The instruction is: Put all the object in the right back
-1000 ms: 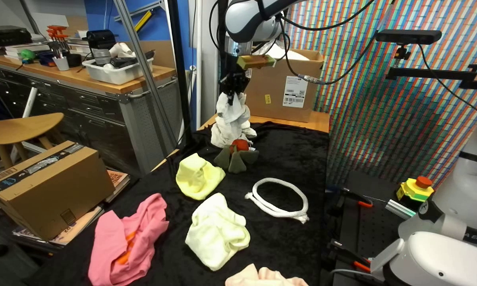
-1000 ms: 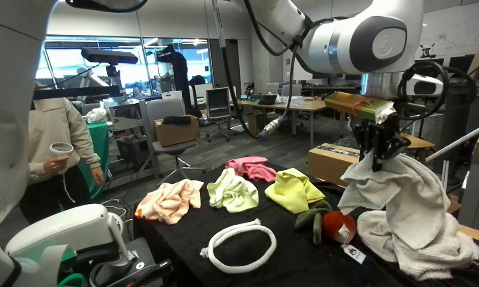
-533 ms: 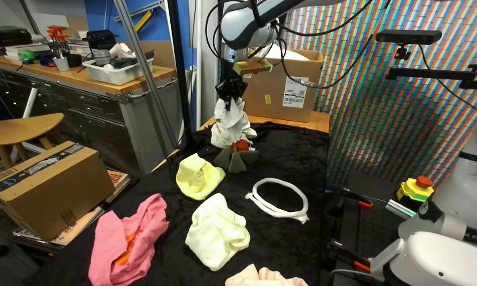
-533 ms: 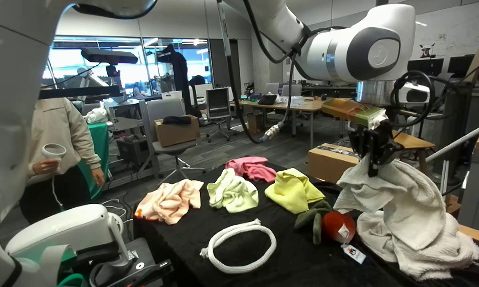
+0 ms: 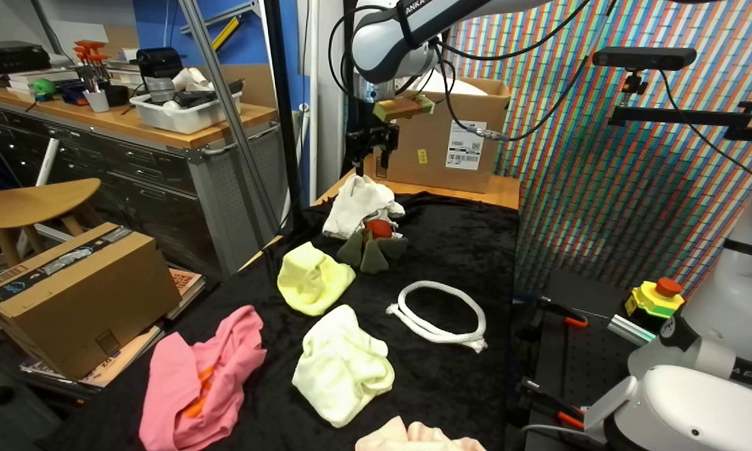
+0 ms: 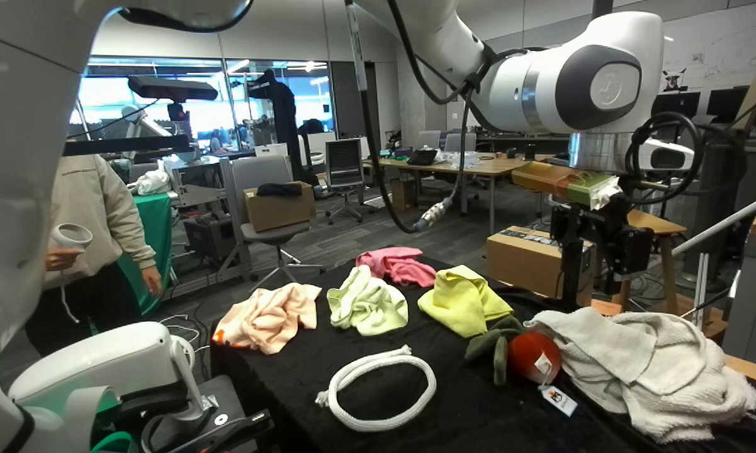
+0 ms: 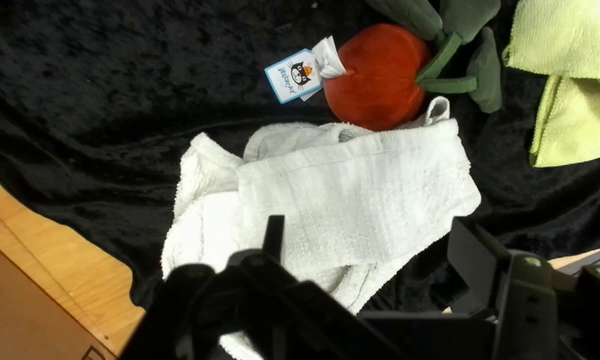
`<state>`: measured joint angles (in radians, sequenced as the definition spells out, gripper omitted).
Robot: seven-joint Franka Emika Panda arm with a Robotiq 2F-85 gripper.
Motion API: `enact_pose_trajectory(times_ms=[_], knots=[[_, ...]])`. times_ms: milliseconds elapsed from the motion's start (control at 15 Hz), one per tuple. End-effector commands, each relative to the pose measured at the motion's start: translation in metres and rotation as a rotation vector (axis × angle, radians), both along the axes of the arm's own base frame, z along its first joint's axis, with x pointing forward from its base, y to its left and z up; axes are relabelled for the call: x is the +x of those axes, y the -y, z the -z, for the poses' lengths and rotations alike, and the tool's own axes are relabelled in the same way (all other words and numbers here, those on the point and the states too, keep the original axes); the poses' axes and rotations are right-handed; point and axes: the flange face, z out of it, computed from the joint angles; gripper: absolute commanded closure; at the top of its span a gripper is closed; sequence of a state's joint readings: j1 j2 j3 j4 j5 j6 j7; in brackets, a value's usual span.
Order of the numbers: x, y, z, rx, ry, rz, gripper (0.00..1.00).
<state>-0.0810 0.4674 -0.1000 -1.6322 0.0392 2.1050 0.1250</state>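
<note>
Black and velvety, the tabletop (image 5: 457,250) bears, near its back right corner, the rumpled white terry heap (image 7: 349,200), your black gripper (image 6: 592,296) spread apart above it, holding nothing. All pieces look light and soft: pinch a raised fold or strand. Count one heap; four cloths from back edge to front left corner, pink cloth (image 5: 225,360), peach cloth (image 6: 274,314), pale-lime cloth (image 5: 344,366), yellow cloth (image 5: 313,279); one looped white rope (image 6: 383,425) near the front edge; one red plush fruit with green leaves (image 7: 377,77).

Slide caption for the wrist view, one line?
The gripper hangs open above a rumpled white towel, with a red plush toy and a yellow cloth nearby on black fabric.
</note>
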Motion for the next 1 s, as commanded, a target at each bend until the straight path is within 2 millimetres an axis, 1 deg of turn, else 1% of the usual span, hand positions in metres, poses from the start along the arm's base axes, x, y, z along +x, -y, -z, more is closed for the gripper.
enact_pose_trajectory(times_ms=[0,267,533,733,933], knots=[[-0.015,0.005,-0.007,-0.032,-0.065,-0.021,0.0],[-0.043,0.008,0.003,-0.055,-0.177,-0.088,0.0],[-0.076,-0.002,0.014,-0.096,-0.238,-0.142,0.0],[-0.105,-0.026,0.026,-0.073,-0.263,-0.161,0.0],[-0.138,-0.058,0.042,-0.047,-0.291,-0.206,0.0]])
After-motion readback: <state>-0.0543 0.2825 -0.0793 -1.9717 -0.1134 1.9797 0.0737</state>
